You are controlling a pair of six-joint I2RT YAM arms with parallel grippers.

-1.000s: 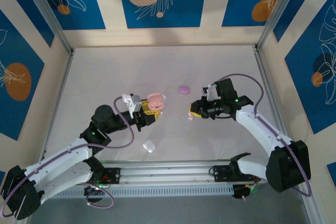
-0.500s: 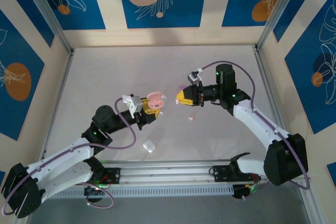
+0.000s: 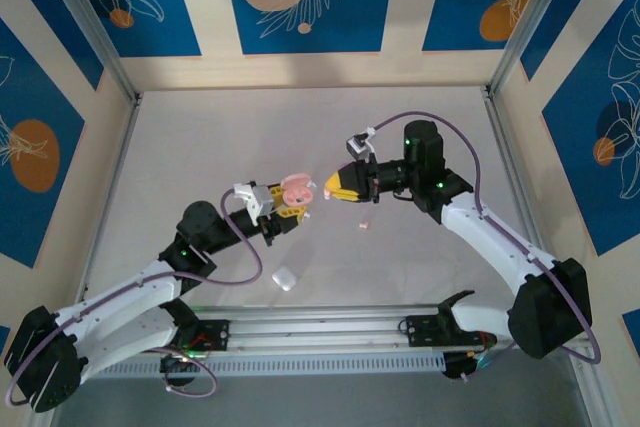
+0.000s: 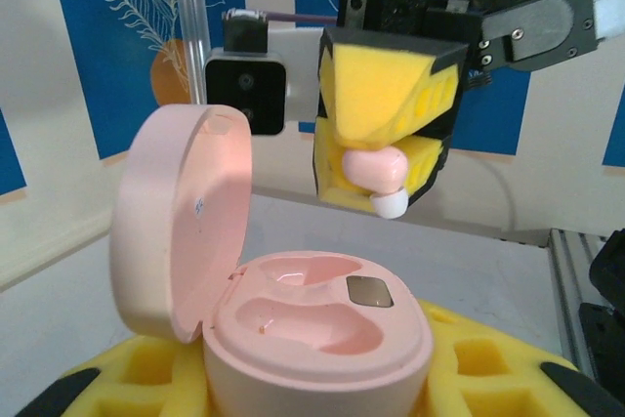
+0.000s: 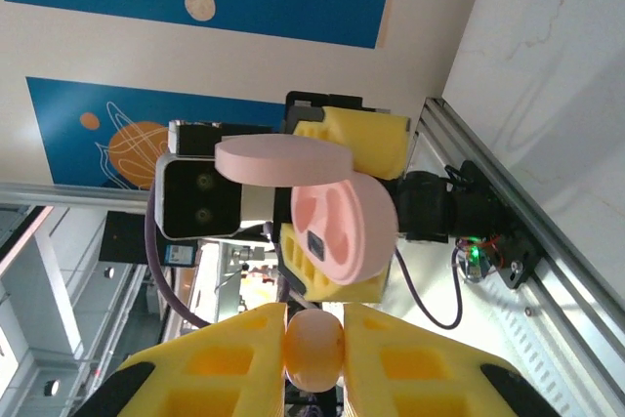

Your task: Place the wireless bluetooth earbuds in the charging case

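With the right hand (image 3: 337,185) pinching a pink earbud (image 4: 374,169) near the open pink charging case (image 4: 322,334) gripped by the left hand (image 3: 284,209), slight misalignment could drop the bud.

The left gripper (image 3: 287,209) holds the open pink charging case (image 3: 297,188) between its yellow pads, above the middle of the table (image 3: 200,147). The right gripper (image 3: 338,186) hovers just beside the case with its yellow tip pointing at it, pads drawn together. A tiny pink earbud (image 3: 364,225) lies on the table near the right gripper. A white case (image 3: 285,279) lies closer to the arm bases.
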